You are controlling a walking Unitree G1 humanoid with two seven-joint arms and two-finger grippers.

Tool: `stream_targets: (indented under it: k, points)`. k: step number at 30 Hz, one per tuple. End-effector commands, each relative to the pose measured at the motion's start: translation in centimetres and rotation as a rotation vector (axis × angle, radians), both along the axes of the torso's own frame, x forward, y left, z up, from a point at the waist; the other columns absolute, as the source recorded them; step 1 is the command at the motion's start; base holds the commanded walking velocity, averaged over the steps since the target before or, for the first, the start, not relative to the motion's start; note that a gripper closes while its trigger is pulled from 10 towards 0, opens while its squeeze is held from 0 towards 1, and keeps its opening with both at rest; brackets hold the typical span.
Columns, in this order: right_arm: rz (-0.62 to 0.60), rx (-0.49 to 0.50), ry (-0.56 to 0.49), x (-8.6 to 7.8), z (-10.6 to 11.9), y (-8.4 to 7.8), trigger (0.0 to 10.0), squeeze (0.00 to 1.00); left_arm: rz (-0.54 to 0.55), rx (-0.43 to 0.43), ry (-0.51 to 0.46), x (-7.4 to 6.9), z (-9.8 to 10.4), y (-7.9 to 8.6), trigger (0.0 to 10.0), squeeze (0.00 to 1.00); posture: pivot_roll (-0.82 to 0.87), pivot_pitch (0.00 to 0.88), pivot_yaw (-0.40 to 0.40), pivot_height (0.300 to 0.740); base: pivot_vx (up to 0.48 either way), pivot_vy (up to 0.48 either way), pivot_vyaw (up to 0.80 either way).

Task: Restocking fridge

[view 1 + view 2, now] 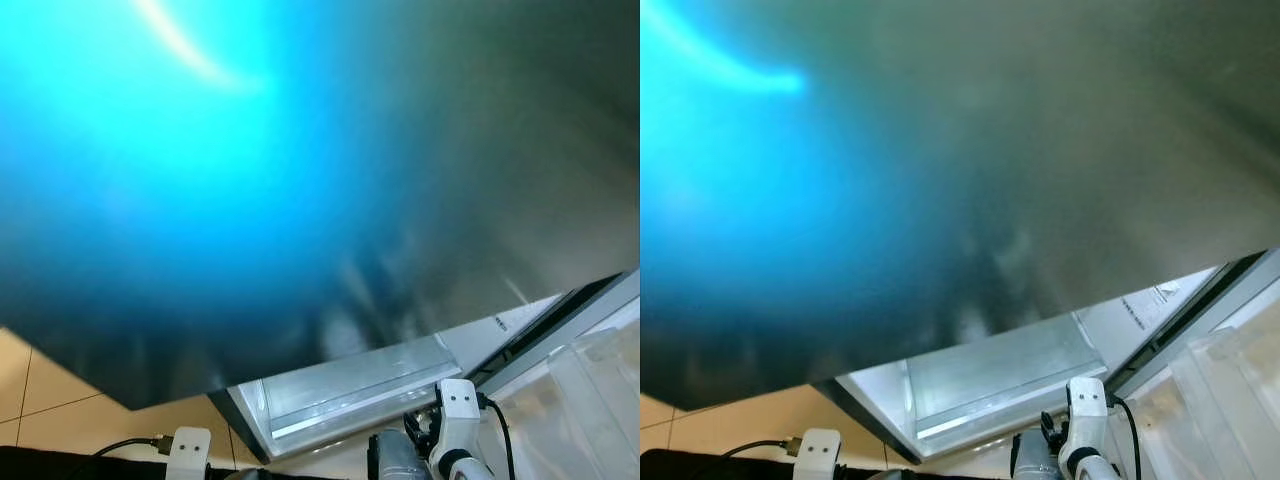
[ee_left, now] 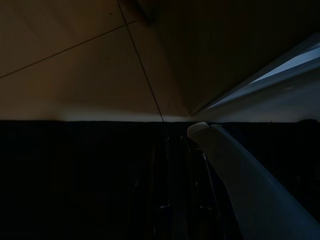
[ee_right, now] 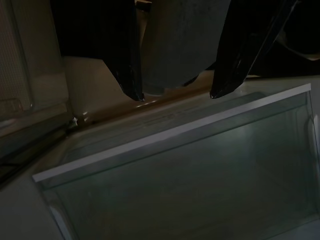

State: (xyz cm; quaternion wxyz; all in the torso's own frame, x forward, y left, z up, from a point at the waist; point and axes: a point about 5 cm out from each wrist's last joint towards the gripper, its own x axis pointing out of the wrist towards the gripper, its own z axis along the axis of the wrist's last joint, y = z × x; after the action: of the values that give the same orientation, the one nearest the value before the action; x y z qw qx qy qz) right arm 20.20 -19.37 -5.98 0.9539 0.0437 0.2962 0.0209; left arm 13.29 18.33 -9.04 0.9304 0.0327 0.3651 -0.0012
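Most of what my head camera saw was the fridge door [image 1: 330, 170], a broad steel sheet so close that it blurred, washed in blue glare on my left and fading to grey on my right. Below its lower edge a clear shelf [image 1: 350, 385] or bin inside the fridge showed, and beyond it, at my far right, part of an open fridge door [image 1: 590, 390] with clear bins, cut off by the frame edge. Tan floor tiles [image 1: 40, 385] lay at the lower left. My right gripper [image 3: 176, 75] hung just above the white front rim of a clear fridge bin [image 3: 175, 165], its two black fingers [image 3: 127, 60] spread apart around a dark grey object I could not identify; whether they touched it was hard to tell. My left wrist camera was very dark: tiles, a pale slanted edge, and black below, so I could not tell how that gripper's fingers stood.
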Motion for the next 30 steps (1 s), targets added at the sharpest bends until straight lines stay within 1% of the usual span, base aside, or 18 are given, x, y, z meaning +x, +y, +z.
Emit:
stream_targets:
  k: [1,16,20,23,30]
  points:
    - [-0.003,0.005,0.035,-0.86,-0.57,0.09,10.0,0.00,-0.002,-0.012,0.053,-1.31,-0.60,-0.49,10.0,0.00,-0.10,0.144,0.023,0.645,0.000,0.000,0.00]
    - [-0.002,0.003,0.036,-0.87,-0.57,0.10,10.0,0.00,-0.009,-0.009,0.055,-1.34,-0.60,-0.45,10.0,0.00,-0.10,0.136,0.026,0.645,0.000,0.000,0.00]
    - [0.021,0.010,0.036,-0.86,-0.55,0.16,10.0,0.00,-0.013,-0.009,0.055,-1.35,-0.61,-0.47,10.0,0.00,-0.10,0.131,0.025,0.645,0.000,0.000,0.00]
    - [0.012,0.007,0.036,-0.86,-0.55,0.08,10.0,0.00,-0.015,-0.009,0.055,-1.34,-0.60,-0.48,10.0,0.00,-0.10,0.129,0.024,0.657,0.000,0.000,0.00]
    - [-0.010,-0.006,0.030,-0.82,-0.50,-0.14,10.0,0.00,-0.018,-0.008,0.056,-1.32,-0.60,-0.49,10.0,0.00,-0.10,0.127,0.025,0.657,0.000,0.000,0.00]
